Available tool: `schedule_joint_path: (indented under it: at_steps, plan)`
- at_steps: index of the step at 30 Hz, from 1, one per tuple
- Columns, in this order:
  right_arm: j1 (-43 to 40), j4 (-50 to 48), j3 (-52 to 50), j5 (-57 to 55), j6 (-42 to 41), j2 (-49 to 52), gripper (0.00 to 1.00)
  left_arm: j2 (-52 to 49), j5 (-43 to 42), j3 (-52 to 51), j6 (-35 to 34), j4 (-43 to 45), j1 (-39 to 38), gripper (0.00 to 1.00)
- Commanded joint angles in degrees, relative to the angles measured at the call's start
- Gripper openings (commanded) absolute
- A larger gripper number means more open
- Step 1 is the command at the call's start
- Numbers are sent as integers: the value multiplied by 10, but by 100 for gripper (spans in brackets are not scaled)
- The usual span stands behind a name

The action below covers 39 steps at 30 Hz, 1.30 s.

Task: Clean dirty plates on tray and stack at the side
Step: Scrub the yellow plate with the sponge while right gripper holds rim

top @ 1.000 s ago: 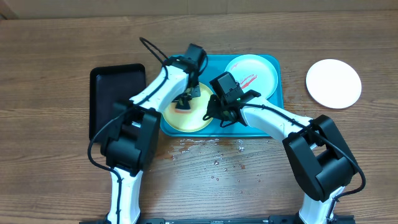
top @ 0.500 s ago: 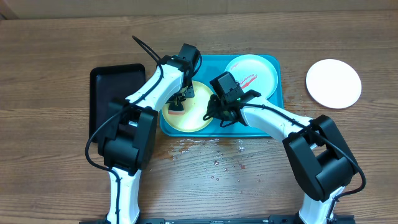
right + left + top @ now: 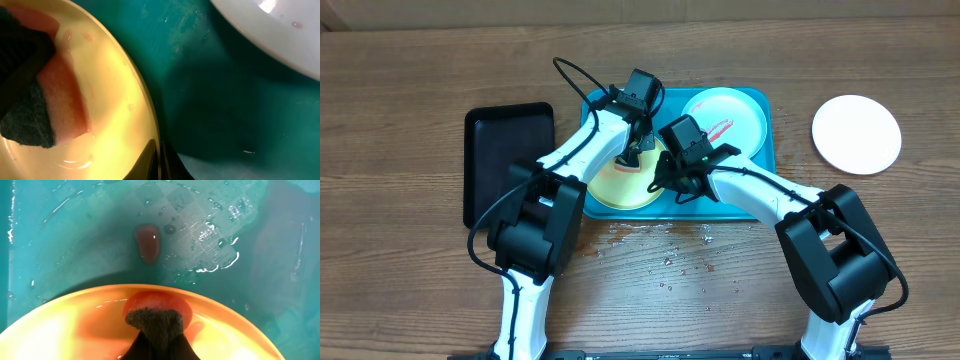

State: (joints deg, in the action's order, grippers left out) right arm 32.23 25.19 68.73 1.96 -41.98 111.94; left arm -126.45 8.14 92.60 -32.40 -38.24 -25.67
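Turquoise tray [image 3: 756, 140] lies under both my hands, and nothing about it has changed. The change is my left gripper [image 3: 638, 150]. Half a second ago it was scrubbing the near-left part of the yellow-green plate [image 3: 618, 192]; now it has shifted a little toward the far rim. My left jaws are clamped on the sponge [image 3: 157, 312], pressed onto the plate. My right jaws are pinched on the same plate's edge and hold it steady, unmoved. I judge this scrub pass is nearly across the face, so this plate is close to done and stacking comes next.

Counts:
- One turquoise tray.
- One black tray [image 3: 495, 150], well off to the left of my left gripper.
- Three plates:
  - The yellow-green plate, under my hands on the tray.
  - A mint plate [image 3: 720, 108], just beyond my right gripper on the tray, with red smears [image 3: 718, 128] still on it.
  - A white plate [image 3: 856, 133], far right of my right gripper on the bare table.
- One sponge.
- One red blob [image 3: 147, 242] on the wet tray floor, past the sponge.
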Motion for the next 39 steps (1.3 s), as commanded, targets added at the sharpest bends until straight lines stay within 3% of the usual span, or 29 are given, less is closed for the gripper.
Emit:
schedule_joint_path:
  at_steps: [1, 15, 39]
  plan:
    - [0, -7, 10, 2, 4, -7, 4, -54, -70, -30, 6, 0, -23, 4]
    - [0, -24, 10, 1, -2, -7, 4, -53, -104, -30, 0, -10, -50, 4]
    - [-2, -38, 10, -19, -30, -7, 4, -54, 110, -45, -53, -51, -26, 4]
